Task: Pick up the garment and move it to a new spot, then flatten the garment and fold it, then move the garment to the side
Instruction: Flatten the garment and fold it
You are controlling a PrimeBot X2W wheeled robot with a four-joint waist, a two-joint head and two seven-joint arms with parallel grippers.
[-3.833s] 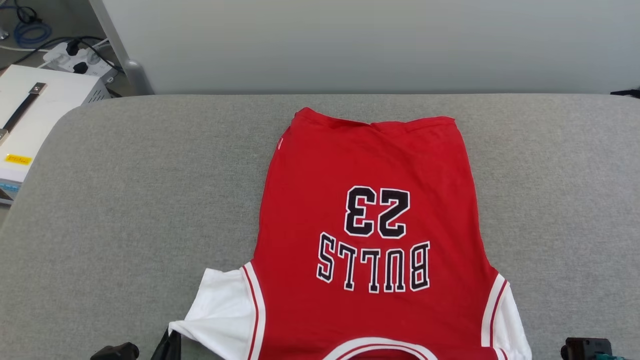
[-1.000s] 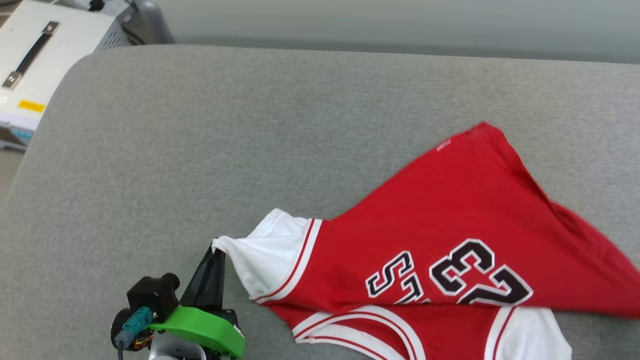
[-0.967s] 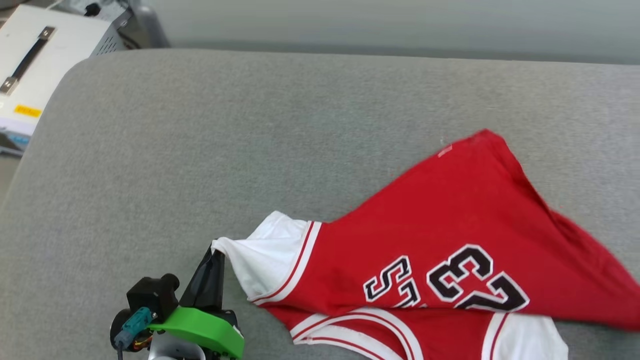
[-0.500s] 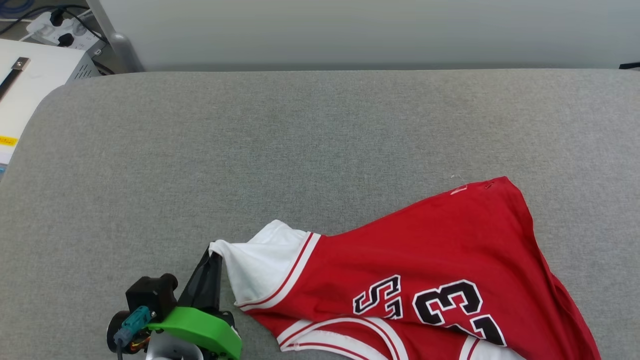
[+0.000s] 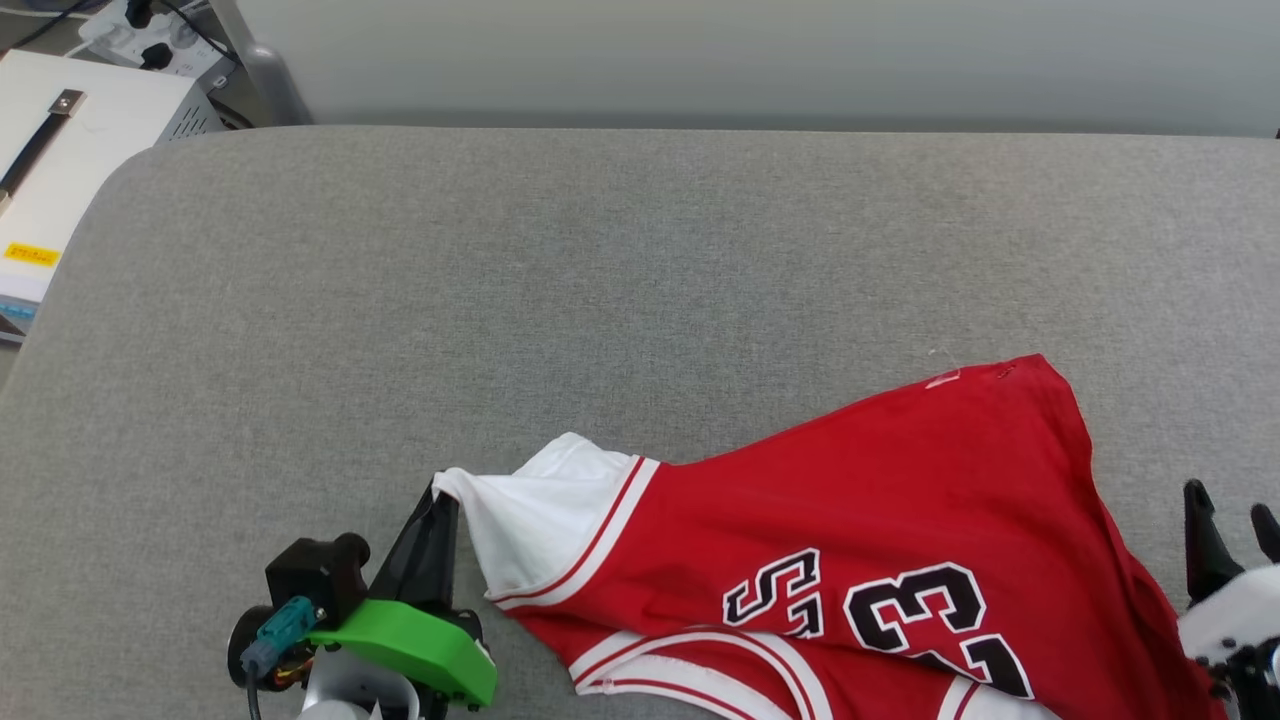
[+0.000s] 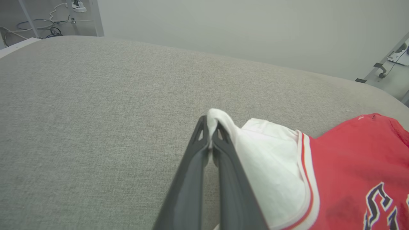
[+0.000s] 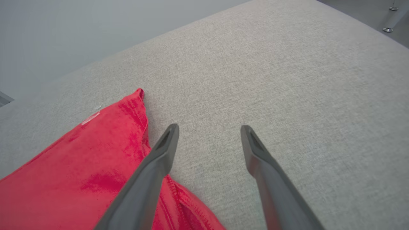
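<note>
Left jaws pinch the garment (image 5: 850, 500); right jaws gape beside it.

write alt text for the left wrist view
The left tool, shut, pinches the edge of the white sleeve of a red garment lying on a grey fabric surface. A pale wall stands behind.

The red shirt (image 5: 900, 470) carries the number 23 (image 5: 925, 620) in black figures edged with white, lying slanted, its lower edge partly covered by a fold. Just left of it stand the letter S (image 5: 775, 603) and part of an L in the same style; the left wrist view shows part of that S too. A yellow sticker (image 5: 32, 255) on the white box (image 5: 70, 170) is too small to read
</note>
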